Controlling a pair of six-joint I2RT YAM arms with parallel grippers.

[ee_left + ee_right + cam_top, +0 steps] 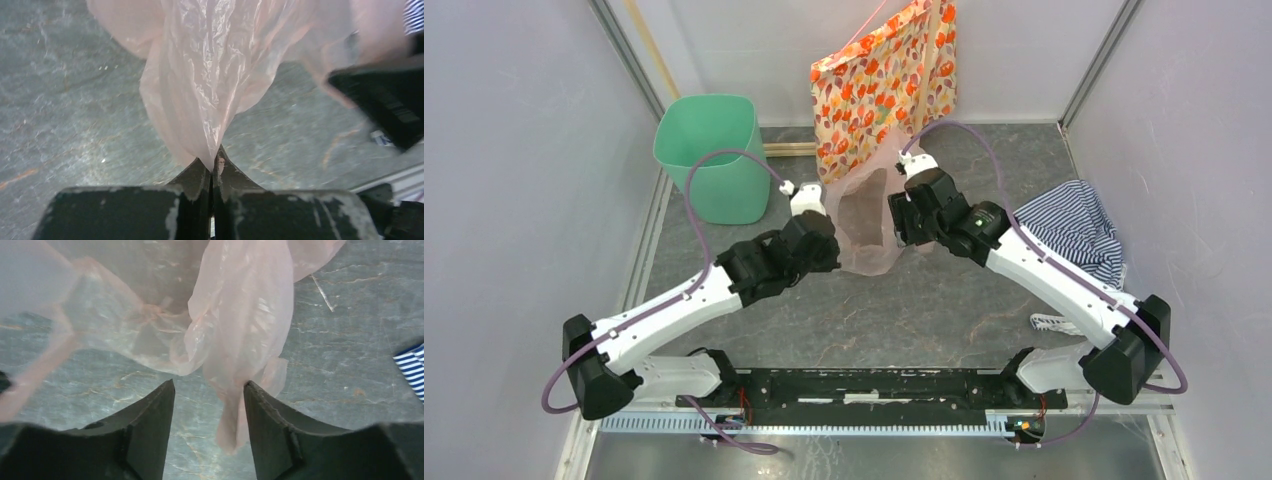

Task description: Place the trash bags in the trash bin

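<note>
The trash bag (864, 225) is hanging mid-desk, the left gripper (214, 162) pinching its film tight and the right gripper (210, 385) standing spread around a dangling strip. By my read, the right is needing to close, then the left will be opening, with the bag still to go to the trash bin (709, 160) at the far left corner, skirting the floral bag (884, 85) at the far edge.

Bright, even, diffuse light from above. Top view sharp; soft, faint shadows on grey surface (904, 310). Left wrist view: pink bag (210, 75) crisp at centre with glossy highlights, right edge blurred. Right wrist view: bag's left side hazy, out of focus.
</note>
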